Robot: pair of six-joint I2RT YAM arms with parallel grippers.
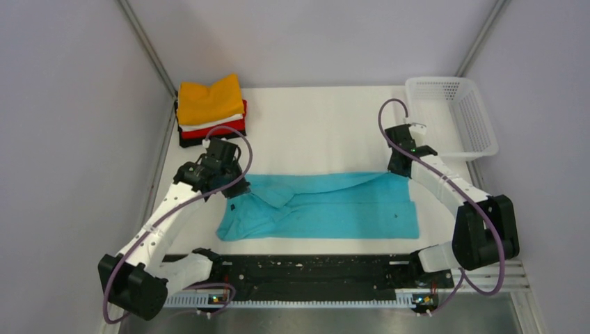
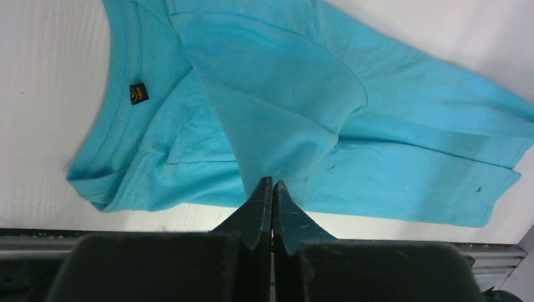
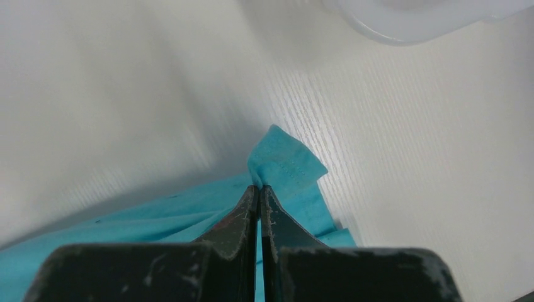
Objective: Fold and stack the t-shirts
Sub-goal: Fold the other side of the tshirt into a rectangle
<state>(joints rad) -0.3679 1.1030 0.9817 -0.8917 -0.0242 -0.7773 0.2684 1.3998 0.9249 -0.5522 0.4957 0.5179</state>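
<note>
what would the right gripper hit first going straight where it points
The turquoise t-shirt fold it is pinching; beyond that probably the white table, the basket lying rightward.

Both the left arm (image 1: 161, 217) and the right arm (image 1: 445, 182) are built of white link shells joined by bulky black joint housings. A purple cable (image 1: 248, 153) is looped off the left arm, and a second purple lead (image 1: 380, 118) off the right. The left gripper (image 2: 272, 184) is fitted with smooth, tapered black fingers (image 2: 255, 211). The right gripper (image 3: 259, 189) is formed alike, its black surfaces marked with pale scuffs.
</note>
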